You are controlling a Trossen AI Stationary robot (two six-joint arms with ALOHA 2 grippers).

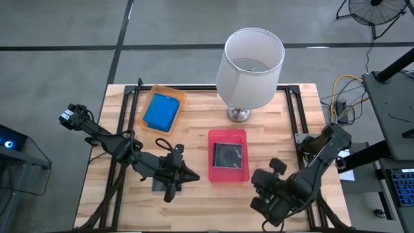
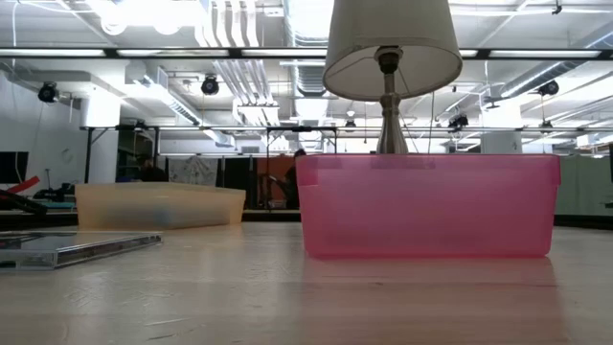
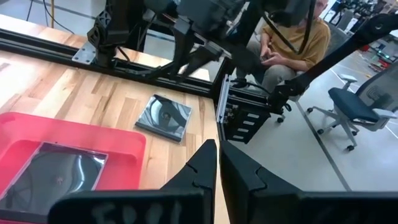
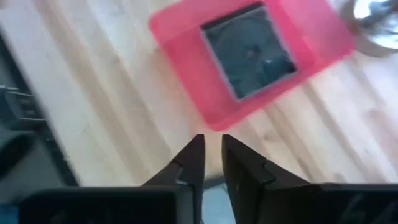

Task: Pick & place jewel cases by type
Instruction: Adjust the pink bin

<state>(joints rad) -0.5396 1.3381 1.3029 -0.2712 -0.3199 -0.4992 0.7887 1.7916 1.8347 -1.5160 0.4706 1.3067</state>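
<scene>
A bright blue jewel case lies flat in the orange tray at the far left. A dark square case lies flat in the pink tray at the middle. A grey case rests flat on the table under my left arm. Another dark case lies flat near the table's right edge, below my right arm. My left gripper is shut and holds nothing, just left of the pink tray. My right gripper tilts down near the tray's near right corner, its fingers a narrow gap apart with nothing between them.
A white-shaded lamp stands on the far middle of the table, behind the pink tray. Black frame rails run along the table's edges. A seated person and an office chair are beyond the right edge.
</scene>
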